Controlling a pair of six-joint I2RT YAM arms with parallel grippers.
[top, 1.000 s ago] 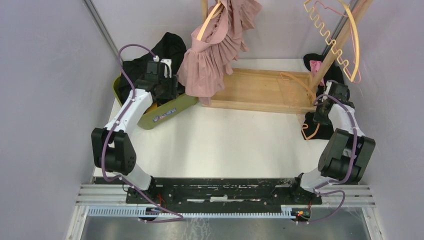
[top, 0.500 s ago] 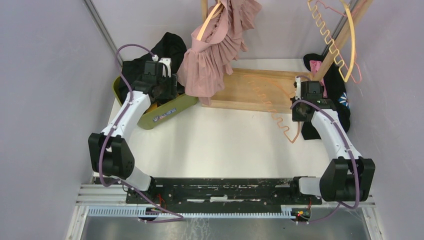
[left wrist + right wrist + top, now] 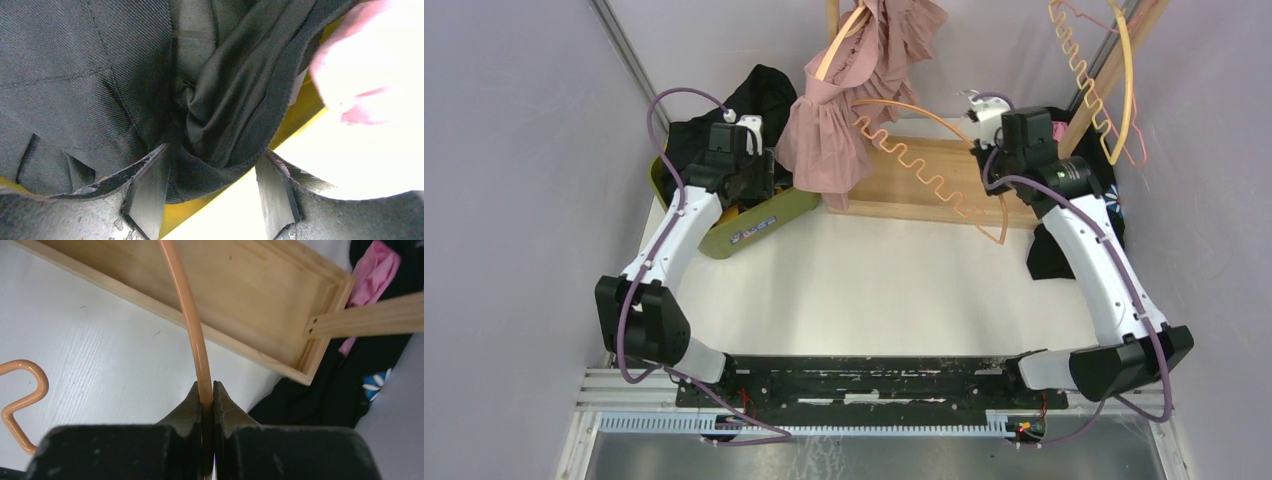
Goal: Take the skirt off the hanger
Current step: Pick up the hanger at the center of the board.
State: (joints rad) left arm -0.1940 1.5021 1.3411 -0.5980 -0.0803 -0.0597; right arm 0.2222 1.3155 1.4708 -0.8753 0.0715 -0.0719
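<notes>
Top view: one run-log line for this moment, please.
left gripper: open, at black cloth | right gripper: shut on empty hanger | pink skirt: hanging

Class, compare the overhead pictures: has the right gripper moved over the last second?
Yes. The right gripper, shut on the orange hanger, has travelled leftward and up the picture, from beyond the wooden tray's right end to above that end.

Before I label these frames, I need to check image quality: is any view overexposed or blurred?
Left wrist view: the dusty pink skirt at the right is blown out and blurred, while the dark grey twill fabric is sharp. Right wrist view: evenly lit, with the thin orange plastic hanger and the shallow wooden tray crisp. Top external view: soft, even light, no glare.
</notes>
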